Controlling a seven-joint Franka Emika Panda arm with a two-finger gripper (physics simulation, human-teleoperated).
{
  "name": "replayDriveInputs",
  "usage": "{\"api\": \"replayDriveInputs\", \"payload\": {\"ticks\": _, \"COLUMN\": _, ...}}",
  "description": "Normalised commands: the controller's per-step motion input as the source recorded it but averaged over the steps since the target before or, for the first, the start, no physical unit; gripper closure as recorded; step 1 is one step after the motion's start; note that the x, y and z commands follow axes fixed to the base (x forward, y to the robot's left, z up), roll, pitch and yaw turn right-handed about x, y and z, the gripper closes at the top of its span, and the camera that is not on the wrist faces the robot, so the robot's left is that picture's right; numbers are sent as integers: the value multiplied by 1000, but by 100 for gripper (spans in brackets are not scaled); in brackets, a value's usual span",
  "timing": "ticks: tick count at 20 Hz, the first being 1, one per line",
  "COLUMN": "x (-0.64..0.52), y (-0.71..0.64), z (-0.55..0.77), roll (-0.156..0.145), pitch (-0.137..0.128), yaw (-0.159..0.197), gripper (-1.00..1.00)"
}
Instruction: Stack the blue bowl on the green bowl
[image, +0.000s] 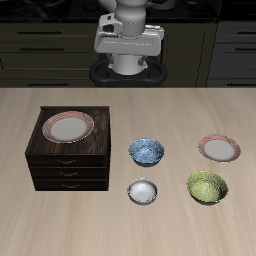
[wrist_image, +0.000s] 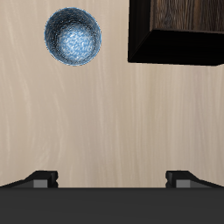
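Note:
The blue bowl (image: 148, 151) with its blue-and-white speckled glaze sits on the table, in front of the robot base and beside the dark cabinet; it also shows in the wrist view (wrist_image: 73, 36). The green bowl (image: 207, 187), olive yellow-green, sits nearer the table's front edge, apart from the blue one. My gripper (image: 130, 40) hangs high above the table's back part, well away from both bowls. In the wrist view its two fingertips (wrist_image: 42, 178) stand wide apart with nothing between them; the gripper (wrist_image: 115, 178) is open and empty.
A dark wooden drawer cabinet (image: 70, 150) carries a pink-rimmed plate (image: 68, 126); its corner shows in the wrist view (wrist_image: 179, 31). A second pink-rimmed plate (image: 218, 149) lies behind the green bowl. A small white-grey bowl (image: 143, 191) sits in front of the blue bowl.

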Motion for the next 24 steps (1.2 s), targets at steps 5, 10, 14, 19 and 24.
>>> {"api": "replayDriveInputs", "payload": {"ticks": 5, "x": 244, "y": 86, "z": -56, "roll": 30, "pitch": 33, "yaw": -8, "gripper": -100}}
{"api": "replayDriveInputs", "payload": {"ticks": 10, "x": 314, "y": 143, "z": 16, "roll": 21, "pitch": 17, "yaw": -13, "gripper": -100}}
{"api": "replayDriveInputs", "payload": {"ticks": 14, "x": 221, "y": 238, "z": 86, "roll": 33, "pitch": -2, "yaw": -3, "gripper": -100}}
{"api": "replayDriveInputs", "payload": {"ticks": 19, "x": 305, "y": 297, "z": 146, "roll": 29, "pitch": -16, "yaw": -9, "gripper": -100}}
{"api": "replayDriveInputs", "payload": {"ticks": 24, "x": 406, "y": 194, "z": 90, "roll": 21, "pitch": 16, "yaw": -34, "gripper": -100}}
